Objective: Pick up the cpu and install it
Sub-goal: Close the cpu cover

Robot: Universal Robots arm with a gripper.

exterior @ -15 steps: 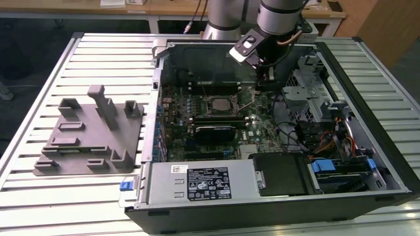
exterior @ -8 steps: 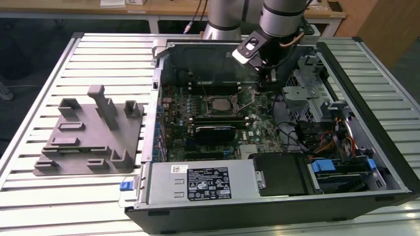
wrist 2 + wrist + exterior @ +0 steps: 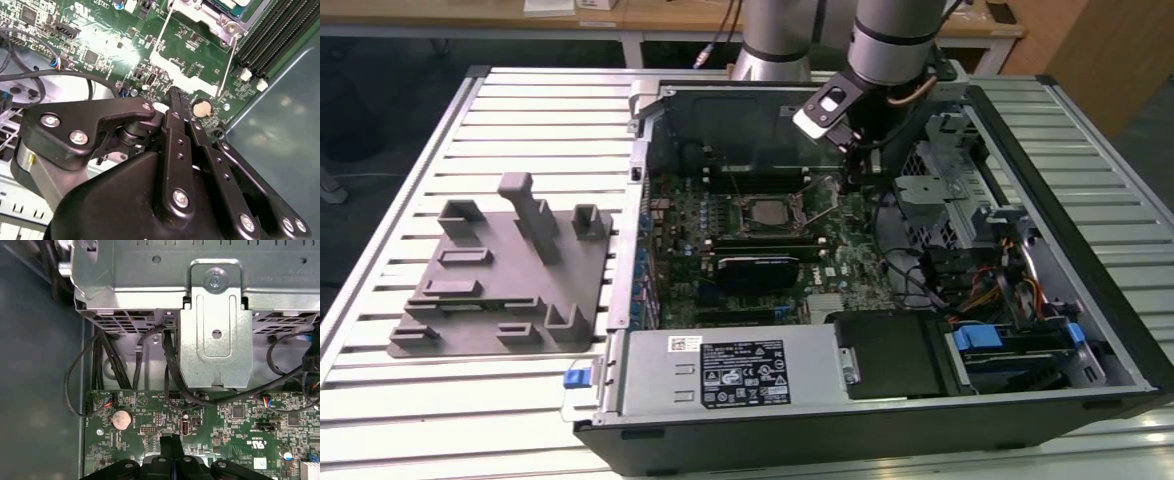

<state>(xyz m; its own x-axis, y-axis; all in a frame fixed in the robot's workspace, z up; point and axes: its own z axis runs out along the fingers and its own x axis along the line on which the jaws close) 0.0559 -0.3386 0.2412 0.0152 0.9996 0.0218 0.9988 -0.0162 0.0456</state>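
The black two-fingered gripper [image 3: 176, 97] has its fingers pressed together, with nothing to be seen between them. In both wrist views the tips hang close above the green motherboard [image 3: 240, 430], and whether they touch it I cannot tell. Just beside the tips lie a round silver coin battery [image 3: 202, 107] and a thin bright wire lever [image 3: 227, 60] that runs along the edge of the silver metal socket frame [image 3: 190, 20].

In the exterior view the gripper stands in the upper middle of the frame, just to the exterior view's right of the socket. The small square cpu [image 3: 767, 212] with the silver top appears to lie in that socket already, at the centre of the frame, apart from the fingers. Black cables [image 3: 170, 370] trail from a folded grey sheet-metal cage [image 3: 215, 330] down to the board's edge, near the fingers.

Further out, the open black computer case [image 3: 1121, 340] rests on a slatted aluminium table [image 3: 400, 200], and a grey plastic fixture block [image 3: 500, 275] sits at the exterior view's left.

The danger, as I judge it, is the small clearance. A slight drop or sideways drift could strike the battery or the small parts around it. A snagged cable could drag across the board. If the chip is not lying flat, pressing on the lever or frame could damage the socket contacts.
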